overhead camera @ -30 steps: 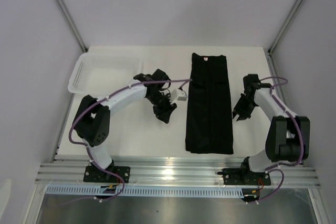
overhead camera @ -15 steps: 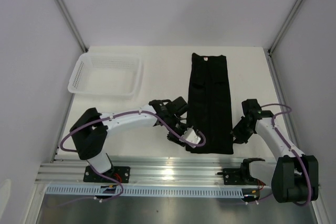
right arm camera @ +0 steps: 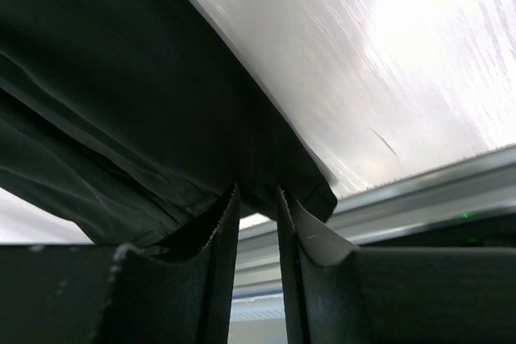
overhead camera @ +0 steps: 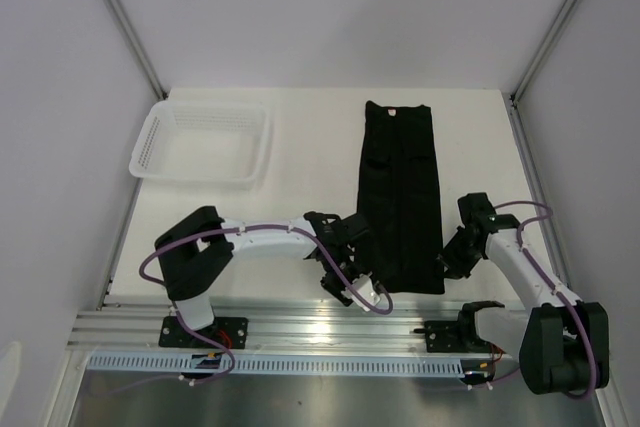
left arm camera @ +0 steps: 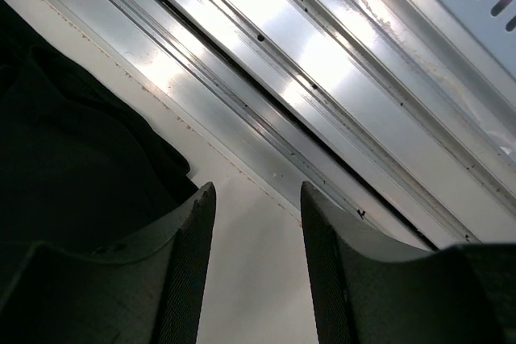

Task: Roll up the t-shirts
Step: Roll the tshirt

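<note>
No readable text anywhere (neck label (overhead camera: 392, 112) on t-shirt (overhead camera: 400, 197) too small).

lab test cell: plain white walls (overhead camera: 300, 17), aluminium rail (overhead camera: 330, 322), white table (overhead camera: 310, 147)

White links (overhead camera: 270, 237), black joints (overhead camera: 190, 257) (purple cables (overhead camera: 522, 204) trailing); left claw (left arm camera: 258, 199) dark grey.

The white-and-black jointed left arm (overhead camera: 260, 239), trailing a purple cable, lies stretched low and sideways from its base toward the middle. Its wrist is bent down, so the dark two-fingered left tool (overhead camera: 348, 277) points at the near edge. Its fingers (left arm camera: 189, 263) stand clearly apart with nothing between them. The matching right arm (overhead camera: 525, 267) folds inward from its base, elbow out to the side. The dark right tool (overhead camera: 445, 263) is angled down and inward, its serrated fingers (right arm camera: 218, 263) parted by only a narrow slit.
</note>
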